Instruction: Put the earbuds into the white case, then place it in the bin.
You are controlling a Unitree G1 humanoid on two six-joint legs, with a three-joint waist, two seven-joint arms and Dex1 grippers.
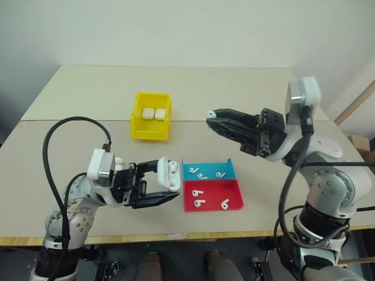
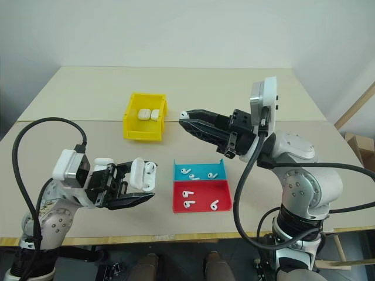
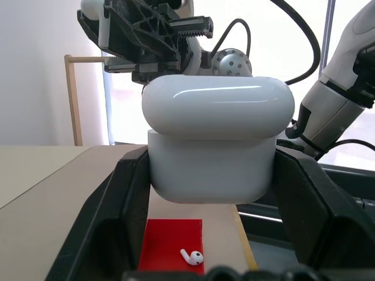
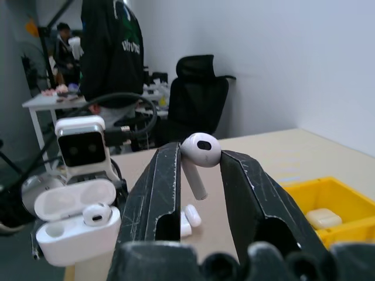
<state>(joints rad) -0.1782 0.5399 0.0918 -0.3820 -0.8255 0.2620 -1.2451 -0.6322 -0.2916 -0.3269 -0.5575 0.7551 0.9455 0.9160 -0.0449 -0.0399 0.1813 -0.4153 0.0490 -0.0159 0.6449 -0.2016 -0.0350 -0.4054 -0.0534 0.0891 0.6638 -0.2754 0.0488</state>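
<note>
An open white case [image 1: 170,174], one earbud [image 4: 96,214] already seated inside, sits clamped in the left gripper [image 1: 167,186] above the table [image 1: 76,93]. The right gripper [image 4: 199,170] pinches a second earbud [image 4: 199,153] aloft, near the yellow bin [image 1: 140,130].

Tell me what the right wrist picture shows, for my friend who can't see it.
The right tool pinches a tiny glossy white earbud at its tips. Beyond it, the left tool holds an open white plastic case with one earbud inside, well away from a yellow plastic bin.
</note>
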